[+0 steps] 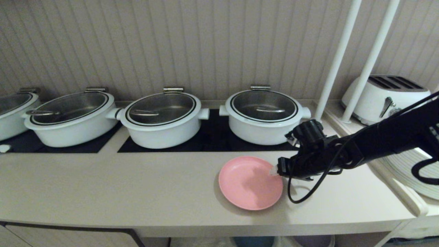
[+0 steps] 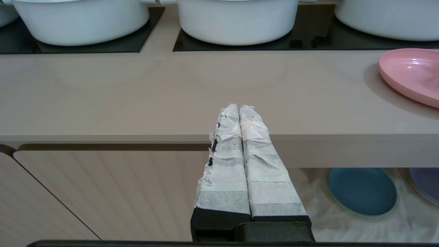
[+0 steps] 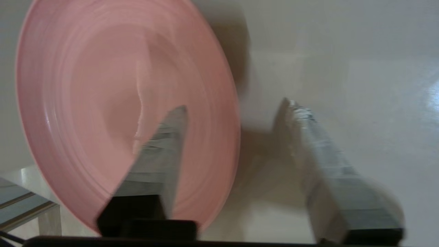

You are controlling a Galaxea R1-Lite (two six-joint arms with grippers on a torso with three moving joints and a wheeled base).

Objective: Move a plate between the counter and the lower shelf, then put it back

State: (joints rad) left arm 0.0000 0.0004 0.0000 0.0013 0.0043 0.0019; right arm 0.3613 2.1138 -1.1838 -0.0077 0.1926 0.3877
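Head view shows the plate (image 1: pixel 250 183) flat on the counter (image 1: pixel 103 185) with the right gripper (image 1: pixel 275 170) at its right rim, so I judge this the put-back release; next it must lift clear. Right wrist view shows its jaws parted astride the rim, holding nothing. Left wrist view alone shows the left gripper (image 2: pixel 239 110) closed, empty, and a blue plate (image 2: pixel 362 191) on the lower shelf (image 2: pixel 343 223).

Purple plate (image 2: pixel 427 183) cropped; right claw (image 3: pixel 233 137) blurred.

Wall: beige vertical ribbed panelling (image 1: pixel 205 44) behind the pots.
Poles: two white slanted poles (image 1: pixel 337 58) at right.
Cabinet: ribbed beige door (image 2: pixel 103 192) below.
Light: dim, warm.
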